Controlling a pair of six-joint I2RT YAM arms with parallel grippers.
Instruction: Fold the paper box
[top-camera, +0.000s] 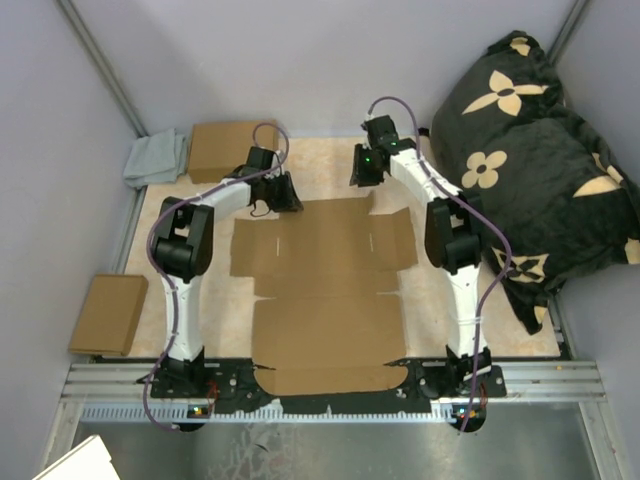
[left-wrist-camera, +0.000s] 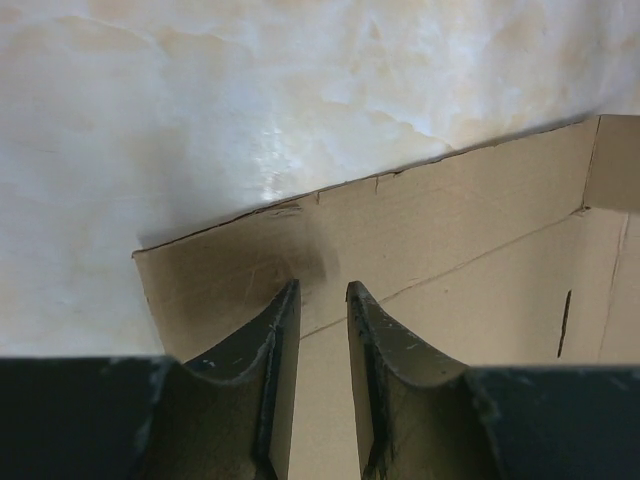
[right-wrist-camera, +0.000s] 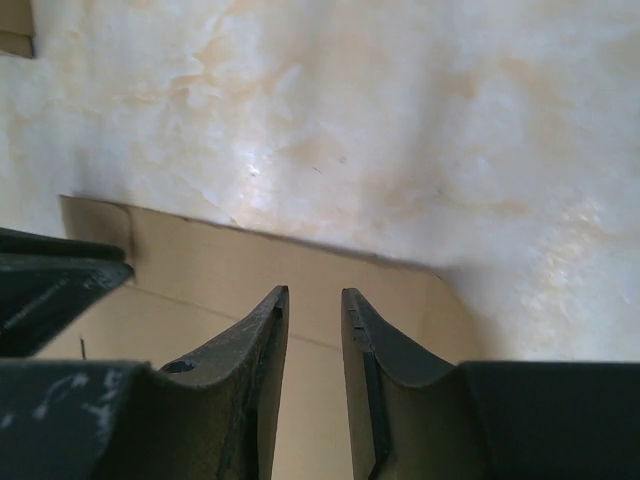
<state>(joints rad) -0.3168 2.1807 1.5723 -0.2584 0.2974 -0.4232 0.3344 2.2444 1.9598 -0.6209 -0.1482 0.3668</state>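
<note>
The paper box (top-camera: 320, 290) lies as a flat brown cardboard blank on the marbled table between my two arms, its near end over the table's front edge. My left gripper (top-camera: 288, 196) hovers at the blank's far left corner, jaws slightly apart and empty. In the left wrist view the gripper (left-wrist-camera: 320, 295) is over the far flap (left-wrist-camera: 450, 250), near its crease. My right gripper (top-camera: 362, 177) is at the far right corner, jaws slightly apart and empty. In the right wrist view the gripper (right-wrist-camera: 312, 300) is above the cardboard (right-wrist-camera: 200, 270), and the left gripper's finger (right-wrist-camera: 50, 290) shows at the left.
A folded brown box (top-camera: 225, 150) and a grey cloth (top-camera: 157, 158) sit at the far left. Another cardboard piece (top-camera: 108, 313) lies off the table's left side. A black floral cushion (top-camera: 530, 150) fills the right side. A metal rail (top-camera: 540, 385) runs along the near edge.
</note>
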